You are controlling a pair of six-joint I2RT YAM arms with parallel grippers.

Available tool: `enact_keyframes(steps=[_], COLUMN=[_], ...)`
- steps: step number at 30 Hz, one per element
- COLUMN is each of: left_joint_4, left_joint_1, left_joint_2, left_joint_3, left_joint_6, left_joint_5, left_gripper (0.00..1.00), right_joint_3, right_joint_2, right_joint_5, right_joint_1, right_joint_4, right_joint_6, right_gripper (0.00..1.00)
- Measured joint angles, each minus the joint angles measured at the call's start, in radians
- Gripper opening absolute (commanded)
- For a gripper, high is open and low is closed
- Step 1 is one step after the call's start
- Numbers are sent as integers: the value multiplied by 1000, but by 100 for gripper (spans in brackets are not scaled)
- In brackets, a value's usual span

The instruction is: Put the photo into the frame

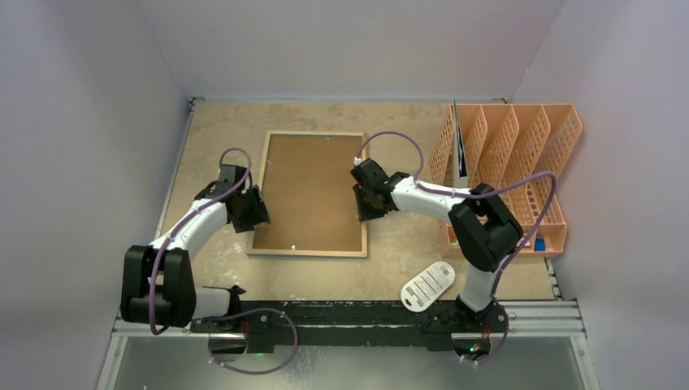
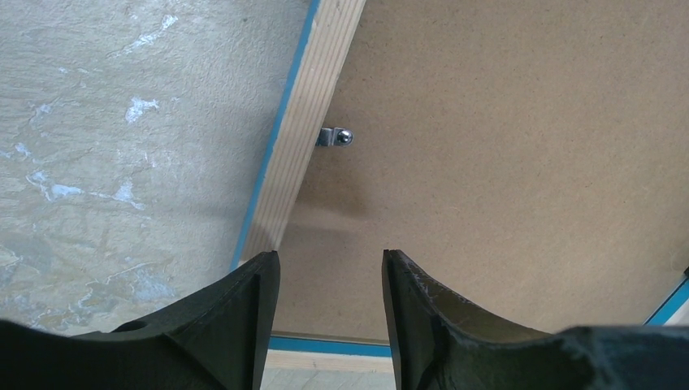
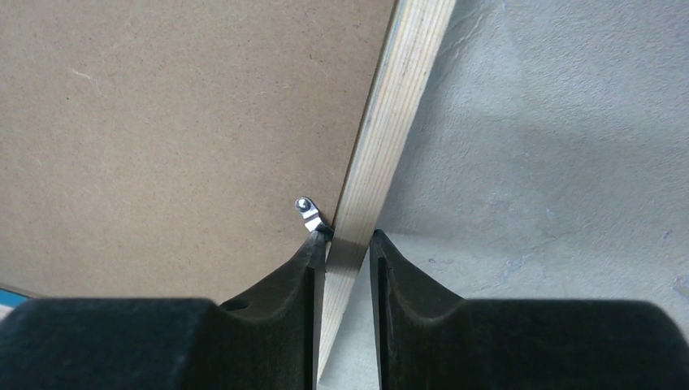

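Your left end effector [image 2: 329, 258] hangs half open and empty over the frame's near-left corner, one finger above the wood rail and the other above the brown backing board [image 1: 313, 191]. The frame [image 2: 309, 97] lies face down near the middle of the tabletop [image 1: 219, 130], with its light wood back up and a sliver of blue front showing at the outer edge. A small metal tab [image 2: 335, 137] pokes from the left rail onto the board, just ahead of your fingers.

Treat the frame as rigid but delicate. The rails are thin, and a pane probably sits underneath, so it likely weighs more than it looks and will not forgive a drop or twist. Take hold across a rail, never on the board's face. The board looks thin and stiff; it should lift from one edge once the tabs are turned aside.

On the frame's right side, your right end effector [image 3: 348, 237] is nearly closed, its fingers straddling the right rail and apparently pinching it, beside a second tab [image 3: 307, 213].

No photo shows on or around the frame. Right of it stands an orange rack [image 1: 532, 142] with a thin upright sheet [image 1: 460, 146] in its nearest slot; you cannot tell whether that is the print. Expect paper to be light, limp and slippery.
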Motion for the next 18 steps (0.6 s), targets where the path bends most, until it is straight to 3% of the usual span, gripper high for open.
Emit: enact_keyframes(steps=[3, 11, 18], left_joint_4=[0, -2, -9], left_joint_1=[0, 0, 0], left_joint_2=[2, 2, 2], left_joint_3=[-1, -1, 0], left_joint_6=[-8, -12, -13], left_joint_5=[0, -3, -13], left_gripper=[51, 51, 59], right_joint_3=[20, 36, 38], right_joint_2=[13, 18, -20], right_joint_5=[6, 45, 44], right_joint_1=[0, 1, 1], right_joint_4=[-18, -7, 43], right_joint_6=[30, 31, -42], right_gripper=[33, 68, 68])
